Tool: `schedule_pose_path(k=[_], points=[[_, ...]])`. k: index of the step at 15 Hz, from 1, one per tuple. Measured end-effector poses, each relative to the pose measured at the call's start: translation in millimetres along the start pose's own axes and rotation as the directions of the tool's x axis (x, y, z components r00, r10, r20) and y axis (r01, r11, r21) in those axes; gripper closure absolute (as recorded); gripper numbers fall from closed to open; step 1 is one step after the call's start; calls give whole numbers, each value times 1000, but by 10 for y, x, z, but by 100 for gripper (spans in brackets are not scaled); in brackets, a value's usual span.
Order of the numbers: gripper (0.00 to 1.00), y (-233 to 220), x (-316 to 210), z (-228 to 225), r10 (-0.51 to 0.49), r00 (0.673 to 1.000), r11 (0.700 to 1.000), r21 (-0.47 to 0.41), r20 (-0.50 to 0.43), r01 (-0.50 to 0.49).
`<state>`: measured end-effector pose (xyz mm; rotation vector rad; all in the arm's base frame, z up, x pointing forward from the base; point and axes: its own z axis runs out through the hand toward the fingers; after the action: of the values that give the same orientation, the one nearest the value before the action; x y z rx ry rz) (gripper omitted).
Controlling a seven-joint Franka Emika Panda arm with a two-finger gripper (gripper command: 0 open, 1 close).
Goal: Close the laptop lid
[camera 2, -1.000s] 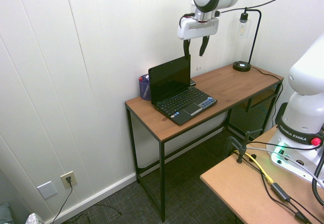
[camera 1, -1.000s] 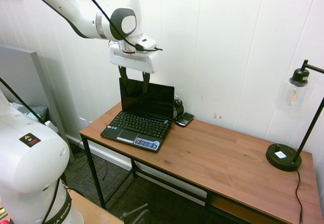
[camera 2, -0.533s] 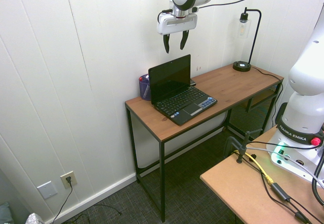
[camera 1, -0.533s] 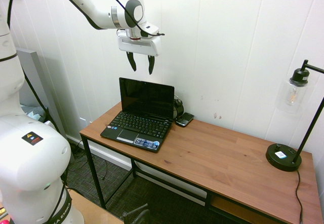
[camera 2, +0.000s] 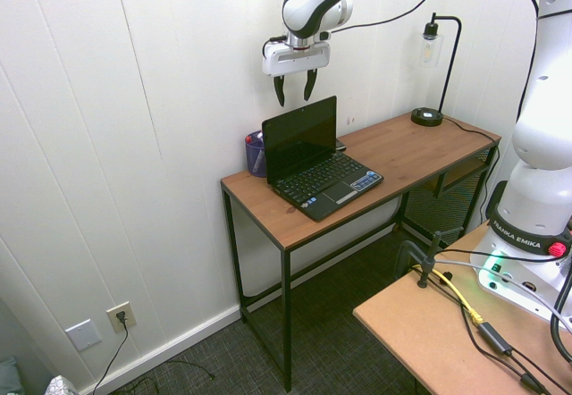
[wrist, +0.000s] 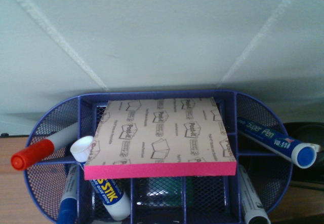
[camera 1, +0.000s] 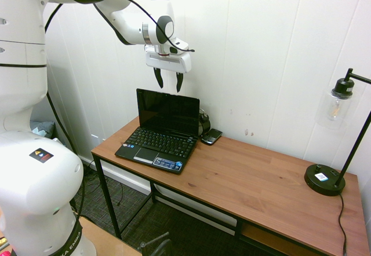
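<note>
Desk [camera 1: 261, 180]: a wooden top on a black metal frame stood against the white panelled wall.
Arm: the white arm reached in over the back of the desk, wrist turned so the gripper pointed straight down.
Laptop [camera 1: 159, 146]: a small black netbook sat open at one end of the desk, its keyboard facing the front edge and a blue sticker on the palm rest.
Laptop lid [camera 1: 168, 112]: it stood upright, raised nearly square to the keyboard, its glossy dark display blank; in the second exterior view [camera 2: 299, 136] it was likewise fully raised.
Lamp [camera 1: 336, 146]: a black desk lamp with a clear glass shade stood at the far end of the desk, well apart from the laptop.
Pen caddy [wrist: 50, 122]: a blue mesh organiser sat behind the lid against the wall, directly below the wrist camera.
Gripper [camera 1: 168, 84]: it hung just above the lid's top edge, its two dark fingers spread apart and grasping nothing; no contact with the lid showed.
Sticky notes [wrist: 162, 135]: a pad with a pink edge lay across the top of the caddy.
Markers [wrist: 273, 140]: blue-capped and red-capped pens leaned in the outer compartments, with a glue stick [wrist: 104, 188] beside the pad.
Phone [camera 1: 211, 136]: a small black handset lay on the desk just beside the laptop's back corner.
</note>
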<state>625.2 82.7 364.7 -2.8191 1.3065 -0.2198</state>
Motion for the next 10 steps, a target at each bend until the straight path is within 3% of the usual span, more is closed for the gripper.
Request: schedule_pose_path(k=[10], points=[[100,-56,33,172,11,1000,1000,-3,10,-11]])
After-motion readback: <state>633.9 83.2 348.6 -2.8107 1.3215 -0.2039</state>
